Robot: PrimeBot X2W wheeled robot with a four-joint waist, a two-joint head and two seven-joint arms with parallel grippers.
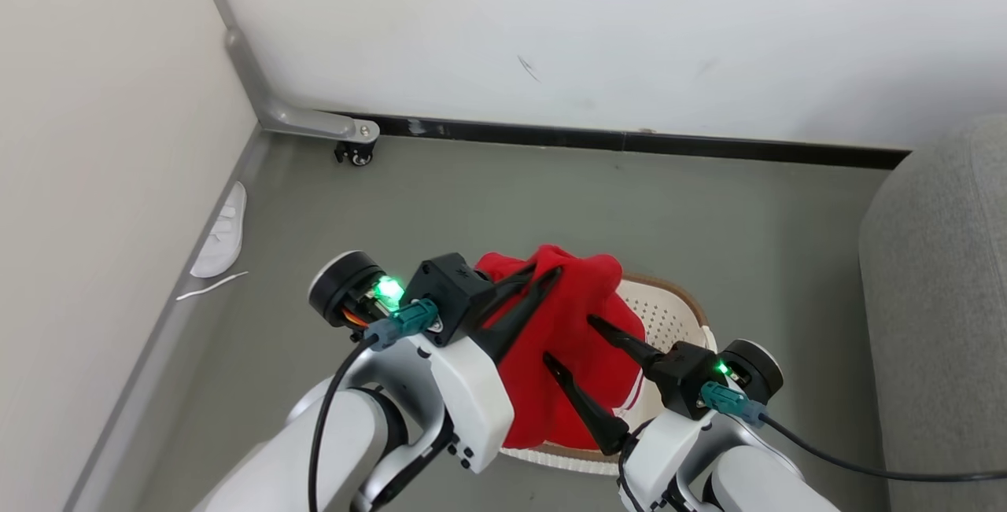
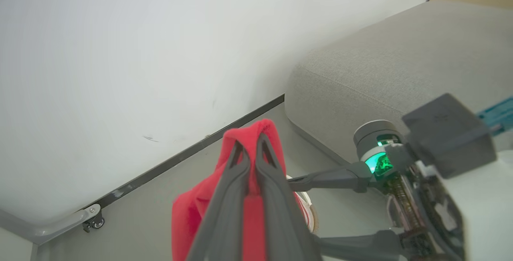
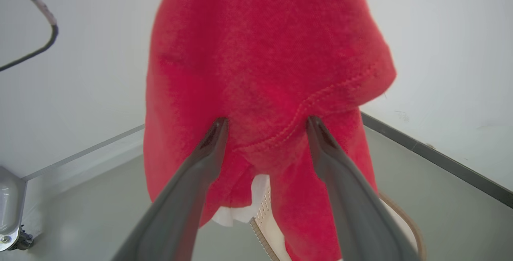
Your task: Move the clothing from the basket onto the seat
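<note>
A red piece of clothing [image 1: 574, 339] hangs above the basket [image 1: 675, 306], pinched near its top by my left gripper [image 1: 553, 274], which is shut on it. In the left wrist view the left gripper [image 2: 249, 140] clamps a fold of the clothing [image 2: 192, 217]. My right gripper [image 1: 571, 340] stands open against the hanging cloth, a finger on each side of a hem. The right wrist view shows the right gripper [image 3: 267, 121] wide apart at the clothing [image 3: 260, 52], white trim at the cloth's lower edge, and the basket [image 3: 406, 217] below. The grey seat [image 1: 936, 300] is at the right.
A white wall with a dark baseboard [image 1: 629, 138] runs behind. A grey frame leg on a caster [image 1: 355, 152] stands in the corner. A white slipper [image 1: 223, 233] lies by the left wall. Grey floor [image 1: 747, 221] separates basket and seat.
</note>
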